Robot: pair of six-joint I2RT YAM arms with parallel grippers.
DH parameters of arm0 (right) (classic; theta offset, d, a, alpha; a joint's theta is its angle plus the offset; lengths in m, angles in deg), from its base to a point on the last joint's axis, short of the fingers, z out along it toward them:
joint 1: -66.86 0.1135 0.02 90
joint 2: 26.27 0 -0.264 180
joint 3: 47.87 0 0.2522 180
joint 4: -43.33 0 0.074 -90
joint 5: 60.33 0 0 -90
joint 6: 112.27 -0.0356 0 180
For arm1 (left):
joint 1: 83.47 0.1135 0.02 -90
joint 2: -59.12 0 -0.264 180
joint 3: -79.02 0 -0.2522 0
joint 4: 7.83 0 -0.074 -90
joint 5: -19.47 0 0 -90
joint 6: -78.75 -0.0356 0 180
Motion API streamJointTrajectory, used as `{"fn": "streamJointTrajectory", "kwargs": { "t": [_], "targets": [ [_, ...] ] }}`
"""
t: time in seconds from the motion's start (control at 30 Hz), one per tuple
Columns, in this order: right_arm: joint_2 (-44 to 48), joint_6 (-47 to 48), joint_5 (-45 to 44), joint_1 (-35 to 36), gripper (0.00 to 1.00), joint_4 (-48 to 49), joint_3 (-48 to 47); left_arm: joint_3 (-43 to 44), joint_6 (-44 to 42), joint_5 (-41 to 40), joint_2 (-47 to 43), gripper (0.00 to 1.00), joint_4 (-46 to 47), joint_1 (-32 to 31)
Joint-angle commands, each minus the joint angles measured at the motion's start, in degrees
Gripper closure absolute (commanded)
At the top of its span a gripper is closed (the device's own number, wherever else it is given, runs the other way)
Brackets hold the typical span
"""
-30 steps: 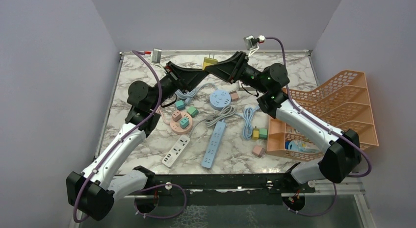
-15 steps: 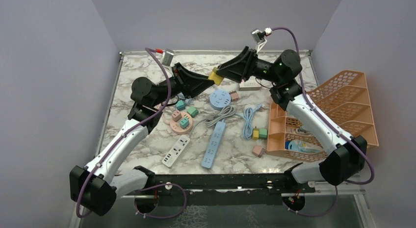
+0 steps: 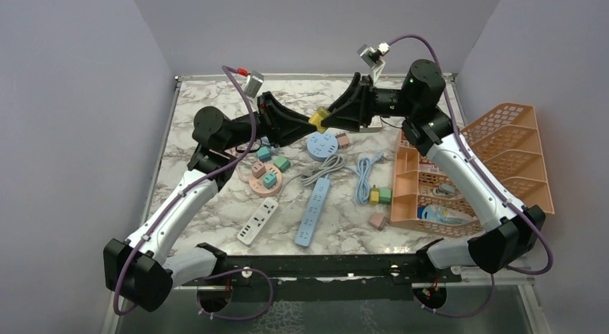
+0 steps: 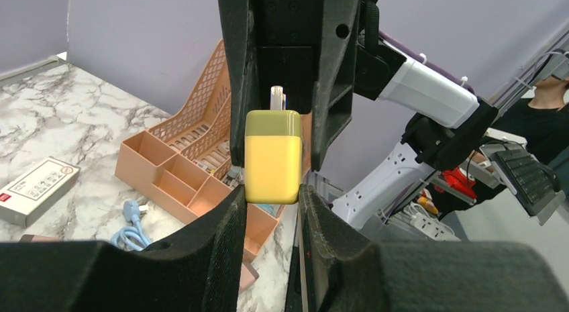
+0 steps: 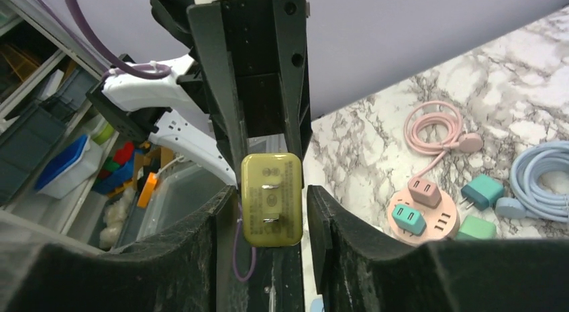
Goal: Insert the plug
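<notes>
The yellow plug (image 3: 318, 117) hangs in the air over the back of the table, where the two grippers meet. My left gripper (image 3: 309, 122) is shut on it; in the left wrist view its fingertips pinch the bottom corners of the plug (image 4: 272, 158). My right gripper (image 3: 329, 113) faces it from the other side. In the right wrist view the plug (image 5: 271, 199) shows its two metal prongs, and my right fingers (image 5: 221, 218) flank it with a narrow gap on each side, so the right gripper (image 5: 268, 194) stands open around it.
Below lie a blue power strip (image 3: 313, 212), a white power strip (image 3: 258, 221), a round pink socket (image 3: 264, 177) holding small plugs, and a round blue socket (image 3: 322, 144). A blue cable (image 3: 365, 177) and loose plugs (image 3: 379, 195) lie beside the orange basket (image 3: 474, 169) at right.
Both grippers and the plug have shifted right and a little lower. The right gripper opened wide, then narrowed again around the plug. The left gripper has kept its hold.
</notes>
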Motion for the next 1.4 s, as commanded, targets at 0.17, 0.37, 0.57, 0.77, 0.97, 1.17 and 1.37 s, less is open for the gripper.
{"fn": "streamJointTrajectory", "kwargs": {
  "t": [0.17,0.37,0.57,0.77,0.97,1.17,1.37],
  "targets": [
    [-0.76,-1.8,0.72,0.11,0.91,1.12,0.11,3.39,-1.54,3.73,1.03,0.75,-0.76,0.33],
    [2.49,-11.94,-8.24,0.1,0.99,21.34,10.09,3.5,4.84,-5.0,0.26,0.41,-0.9,0.22],
    [0.02,-24.69,-14.3,0.28,0.99,39.61,14.11,3.22,10.69,-12.4,0.99,0.37,-0.82,-0.64],
    [-2.07,-28.21,-16.38,0.37,0.99,42.74,13.93,2.38,14.19,-16.78,2.21,0.37,-0.61,-1.34],
    [-3.37,-29.49,-16.27,0.58,0.99,43.23,13.83,3.45,14.76,-17.63,3.89,0.54,0.64,-2.06],
    [-4.71,-31.33,-14.98,1.05,0.96,44.98,13.74,3.83,14.41,-16.67,5.35,0.67,2.73,-2.17],
    [-4.82,-31.73,-14.29,1.03,0.74,43.16,13.62,5.53,9.5,-15.49,5.97,0.9,4.02,-2.17]
  ]
}}
